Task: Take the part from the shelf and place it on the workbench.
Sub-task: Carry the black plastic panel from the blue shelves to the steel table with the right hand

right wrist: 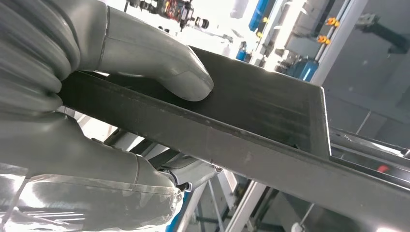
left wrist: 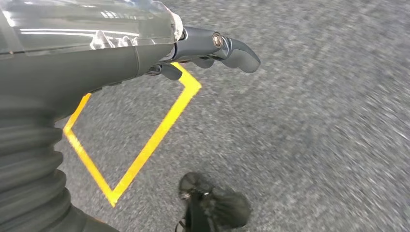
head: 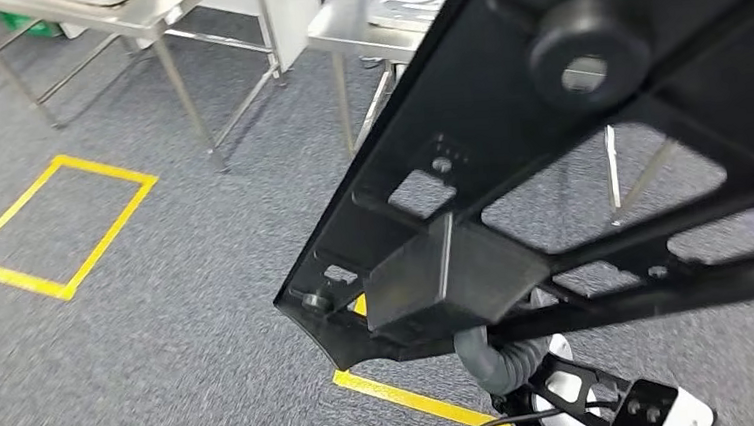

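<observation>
The part [head: 589, 148] is a large flat black plastic frame with cut-out openings, a round boss and a boxy block. It is tilted close in front of the head view and covers the right half. In the right wrist view my right hand [right wrist: 58, 145] grips the part's edge [right wrist: 261, 125], with the thumb [right wrist: 159, 58] pressed on its flat face. My right wrist's ribbed cover [head: 494, 360] shows below the part. My left hand [left wrist: 212, 48] hangs over the carpet with nothing in it, its fingers loosely extended.
Steel-legged tables [head: 360, 24] stand ahead at the far side, and another table [head: 108, 11] stands to the far left. A yellow tape rectangle [head: 53, 226] marks the grey carpet at left. A yellow tape line [head: 416, 401] runs under the part.
</observation>
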Tool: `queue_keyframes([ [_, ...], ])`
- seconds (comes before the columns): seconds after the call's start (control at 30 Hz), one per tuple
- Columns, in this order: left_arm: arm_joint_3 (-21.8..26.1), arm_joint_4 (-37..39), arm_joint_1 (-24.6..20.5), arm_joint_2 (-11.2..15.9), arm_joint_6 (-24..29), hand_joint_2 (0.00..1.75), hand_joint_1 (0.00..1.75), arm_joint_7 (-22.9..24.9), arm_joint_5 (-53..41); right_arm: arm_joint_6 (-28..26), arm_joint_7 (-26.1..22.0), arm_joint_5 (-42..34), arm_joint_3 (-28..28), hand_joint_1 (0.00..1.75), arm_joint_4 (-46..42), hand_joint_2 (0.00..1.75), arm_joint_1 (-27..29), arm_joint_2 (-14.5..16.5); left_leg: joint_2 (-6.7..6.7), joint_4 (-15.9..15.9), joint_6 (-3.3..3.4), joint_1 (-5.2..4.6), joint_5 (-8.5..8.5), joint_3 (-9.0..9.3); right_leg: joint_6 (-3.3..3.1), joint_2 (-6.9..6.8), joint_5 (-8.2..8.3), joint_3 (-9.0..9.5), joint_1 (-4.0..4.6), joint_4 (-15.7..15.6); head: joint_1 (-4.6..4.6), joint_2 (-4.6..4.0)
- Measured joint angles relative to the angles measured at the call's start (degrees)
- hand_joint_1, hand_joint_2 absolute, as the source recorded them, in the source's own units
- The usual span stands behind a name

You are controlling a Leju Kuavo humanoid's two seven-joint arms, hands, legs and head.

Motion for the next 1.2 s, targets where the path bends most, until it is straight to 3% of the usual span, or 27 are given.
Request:
queue_keyframes([
  [0.07,0.0,0.0,0.0,0.0,-0.1,1.75,0.0,-0.1,0.1,0.2,0.4,-0.9,0.0,1.75,0.8,1.75,-1.2,0.0,-1.81,-3.9,0.45,0.15,0.98,1.65,0.69,1.23,-0.09,-0.53,-0.03,0.5,-0.01,0.01],
  [0.13,0.0,0.0,-0.1,0.0,-0.3,1.75,0.0,-0.1,0.1,0.2,0.6,-1.6,0.1,1.75,1.7,1.75,-2.1,0.0,-1.48,-4.1,1.27,0.04,0.93,1.75,1.4,2.22,0.16,-0.98,-0.18,0.5,-0.01,0.01],
  [0.17,0.0,0.0,-0.2,0.0,-0.4,1.75,0.0,-0.1,0.1,0.1,0.6,-1.9,0.1,1.75,2.1,1.75,-2.5,-0.1,-0.92,-4.3,1.7,0.03,1.1,1.8,1.71,1.75,0.09,-1.1,-0.22,0.6,0.0,0.01],
  [0.23,0.0,0.0,-0.3,-0.1,-0.8,1.75,0.0,-0.2,0.2,0.0,0.6,-2.5,0.1,1.75,2.9,1.75,-3.5,-0.1,0.33,-4.7,2.55,0.04,1.42,1.87,2.24,-1.0,-1.56,-2.38,-0.17,3.2,0.0,0.01],
  [0.3,0.0,0.0,-0.1,-0.1,-1.0,1.75,0.0,-0.2,0.4,-0.1,0.6,-3.2,0.1,1.75,3.7,1.75,-4.4,-0.2,1.75,-4.8,3.0,-0.18,1.44,1.81,2.57,-3.76,-5.05,-5.72,-0.2,10.1,0.0,0.0],
  [0.37,0.1,0.0,0.1,-0.1,-1.3,1.75,0.0,-0.2,0.7,-0.1,1.0,-3.9,0.1,1.75,4.4,1.75,-4.8,-0.2,3.2,-4.8,3.09,-0.37,1.36,1.75,2.72,-4.35,-7.11,-8.78,-0.34,16.3,0.0,0.01],
  [0.4,0.2,0.0,0.1,-0.1,-1.4,1.75,0.0,-0.2,0.9,-0.1,1.1,-4.1,0.1,1.75,4.8,1.75,-4.9,-0.2,3.87,-4.8,3.1,-0.42,1.31,1.77,2.68,-4.44,-6.65,-8.93,-0.37,16.7,0.0,0.01],
  [0.43,0.2,0.0,0.0,-0.1,-1.5,1.75,0.0,-0.3,1.0,-0.1,1.3,-4.3,0.1,1.75,5.1,1.75,-5.1,-0.2,4.49,-4.8,3.08,-0.46,1.25,1.83,2.55,-4.63,-5.39,-8.08,-0.36,15.1,0.0,0.01],
  [0.47,0.2,0.0,0.0,-0.1,-1.6,1.75,0.0,-0.3,1.1,-0.1,1.4,-4.4,0.1,1.75,5.3,1.75,-5.4,-0.2,5.07,-4.8,3.01,-0.52,1.16,1.96,2.22,-5.25,-3.41,-6.04,-0.24,11.3,0.0,0.01],
  [0.53,0.3,0.0,-0.1,-0.2,-2.0,1.75,0.0,-0.5,1.3,-0.1,1.5,-4.5,0.2,1.75,5.7,1.75,-6.2,-0.2,6.11,-4.8,2.66,-0.72,0.93,2.23,1.33,-7.76,-0.75,-2.02,0.42,3.5,0.0,0.01],
  [0.6,0.4,0.0,-0.1,-0.2,-2.4,1.75,0.0,-0.9,1.5,0.0,1.5,-4.6,0.4,1.75,5.9,1.75,-6.9,-0.2,7.14,-4.8,2.14,-0.88,0.73,2.39,0.71,-8.98,-0.22,-0.6,1.08,0.3,0.0,0.0],
  [0.67,0.5,0.0,-0.2,-0.2,-2.7,1.75,0.0,-1.3,1.6,0.1,1.6,-4.7,0.5,1.75,6.1,1.75,-7.1,-0.2,8.21,-5.1,1.52,-0.94,0.59,2.67,0.29,-7.63,0.05,-0.65,1.03,0.0,0.0,0.0],
  [0.73,0.7,0.0,-0.3,-0.3,-2.9,1.75,0.0,-1.5,1.7,0.2,1.7,-4.9,0.6,1.75,6.3,1.75,-7.4,-0.2,6.9,-3.7,0.96,-0.84,-0.65,2.45,-0.27,-6.33,0.52,-0.26,0.61,-0.8,-0.01,0.01],
  [0.83,1.0,0.0,0.0,-0.3,-3.0,1.75,0.0,-1.6,2.0,0.4,1.8,-5.4,0.9,1.75,6.8,1.75,-7.8,-0.1,2.85,6.1,0.52,-0.61,-5.59,-2.01,-0.8,-4.4,0.76,0.02,0.3,-1.2,-0.02,0.0],
  [0.87,1.1,0.0,0.2,-0.3,-2.9,1.75,0.0,-1.6,2.0,0.4,1.8,-5.5,1.0,1.75,7.1,1.75,-7.8,-0.1,2.41,9.3,0.41,-0.59,-6.5,-3.69,-0.83,-3.58,0.73,0.01,0.3,-1.1,-0.02,-0.01],
  [0.9,1.2,0.0,0.3,-0.3,-2.9,1.75,0.0,-1.5,2.0,0.5,1.8,-5.5,1.1,1.75,7.3,1.75,-7.8,-0.1,2.25,10.6,0.35,-0.58,-6.28,-4.59,-0.8,-2.75,0.67,0.02,0.3,-1.0,-0.02,0.0],
  [0.93,1.3,0.0,0.4,-0.3,-2.9,1.75,0.0,-1.5,2.1,0.6,1.8,-5.5,1.1,1.75,7.5,1.75,-7.8,-0.1,2.16,9.8,0.34,-0.55,-4.94,-4.48,-0.73,-1.92,0.59,0.05,0.29,-0.8,-0.02,0.0],
  [0.97,1.3,0.0,0.4,-0.2,-2.9,1.75,0.0,-1.5,2.1,0.6,1.8,-5.5,1.2,1.75,7.7,1.75,-7.8,-0.1,1.85,6.8,0.37,-0.48,-2.77,-3.39,-0.6,-1.13,0.46,0.09,0.26,-0.6,-0.02,0.01],
  [1.03,1.3,0.0,0.4,-0.2,-2.9,1.75,0.0,-1.6,2.1,0.7,1.8,-5.5,1.2,1.75,7.9,1.75,-7.8,-0.1,-0.64,-0.6,0.65,-0.16,0.66,-0.23,-0.15,0.29,0.1,-0.05,0.24,0.0,-0.01,0.01],
  [1.1,1.3,0.0,0.4,-0.2,-2.9,1.75,0.0,-1.5,2.1,0.6,1.8,-5.5,1.3,1.75,8.0,1.75,-7.9,-0.1,-2.59,-4.0,1.16,-0.1,1.35,1.25,0.53,1.56,0.01,-0.58,0.13,0.4,-0.01,0.01],
  [1.17,1.4,0.0,0.3,-0.2,-2.9,1.75,0.0,-1.5,2.1,0.6,1.8,-5.5,1.3,1.75,8.1,1.75,-7.9,-0.1,-1.77,-4.2,1.82,-0.16,1.38,1.29,1.25,2.69,0.2,-0.96,0.0,0.3,-0.02,0.01],
  [1.2,1.4,0.0,0.2,-0.3,-2.9,1.75,0.0,-1.5,2.1,0.6,1.8,-5.5,1.3,1.75,8.1,1.75,-7.8,-0.1,-1.13,-4.5,2.2,-0.09,1.49,1.41,1.57,2.31,0.05,-1.1,0.04,0.5,-0.01,0.01],
])
